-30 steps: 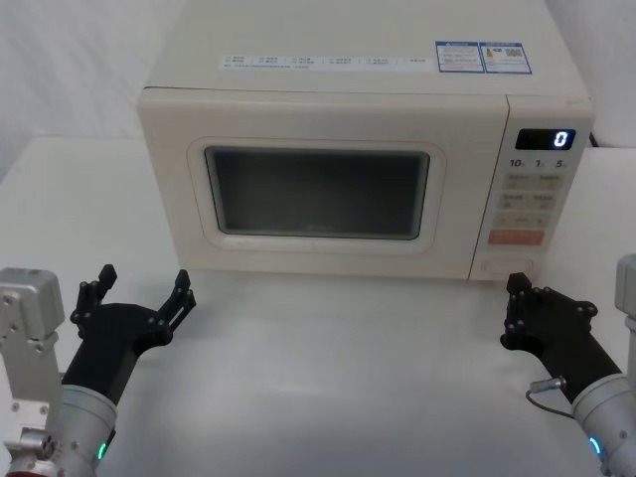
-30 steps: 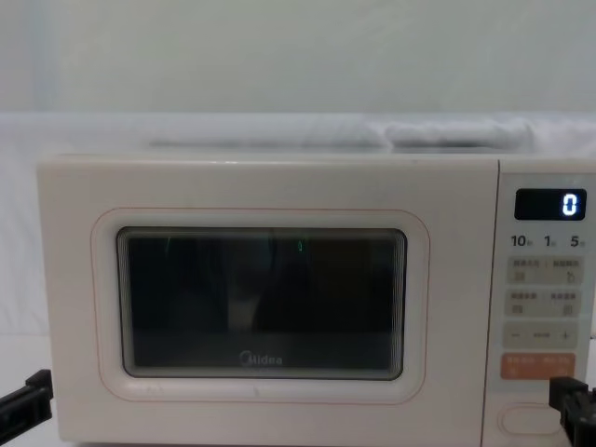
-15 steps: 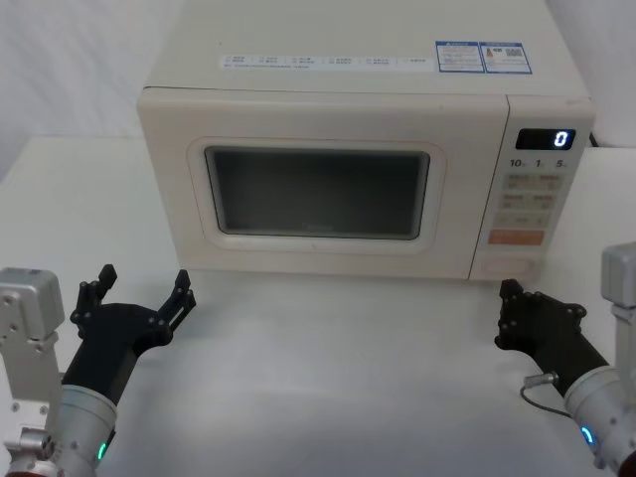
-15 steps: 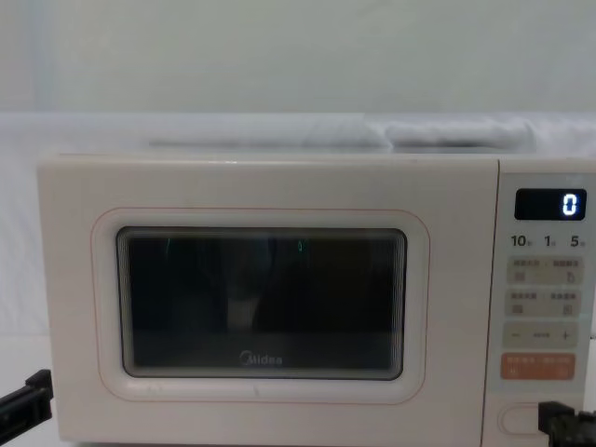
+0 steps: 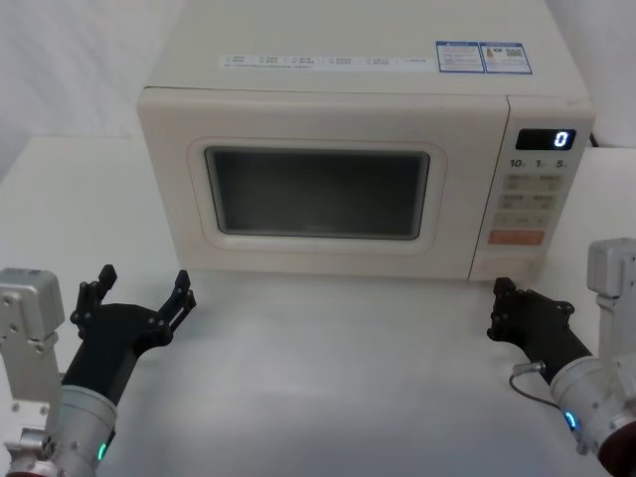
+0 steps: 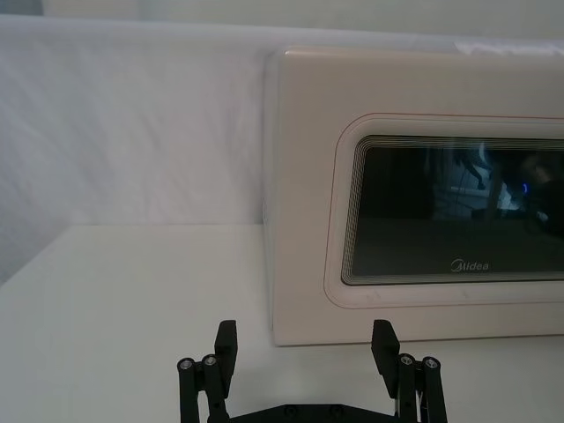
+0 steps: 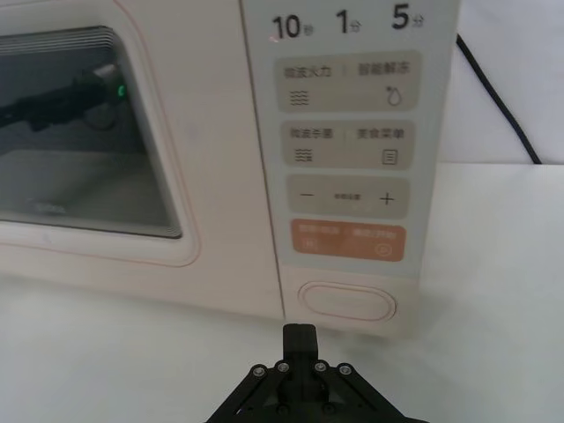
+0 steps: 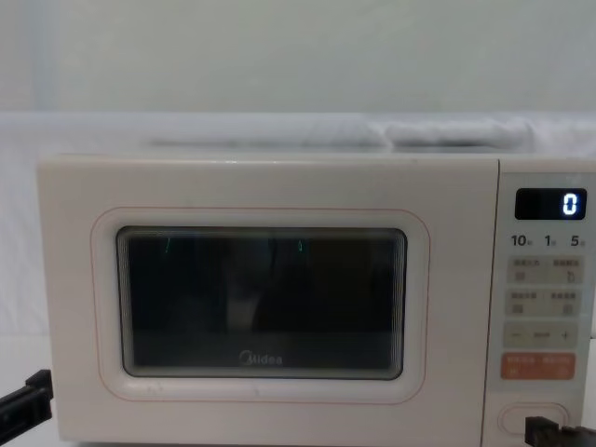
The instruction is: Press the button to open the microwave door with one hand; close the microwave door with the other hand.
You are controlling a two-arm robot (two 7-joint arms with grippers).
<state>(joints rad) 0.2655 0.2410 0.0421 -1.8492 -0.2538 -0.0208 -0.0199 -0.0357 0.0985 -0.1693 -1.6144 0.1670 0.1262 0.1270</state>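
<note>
On the white table (image 5: 328, 348): one cream microwave, microwave door (image 5: 318, 189) flush shut, dark window with grey "Midea" mark. Control panel to the door's right: display reading 0, beige keys, orange key (image 7: 348, 241), and at the bottom the button (image 7: 346, 301), a large cream oblong. Right gripper (image 5: 500, 310): low over the table just in front of the button, not touching, fingers (image 7: 300, 339) clenched together to a single tip. Left gripper (image 5: 140, 289): low at the table's near left, well apart from the door, fingers (image 6: 226, 345) released and spread wide.
</note>
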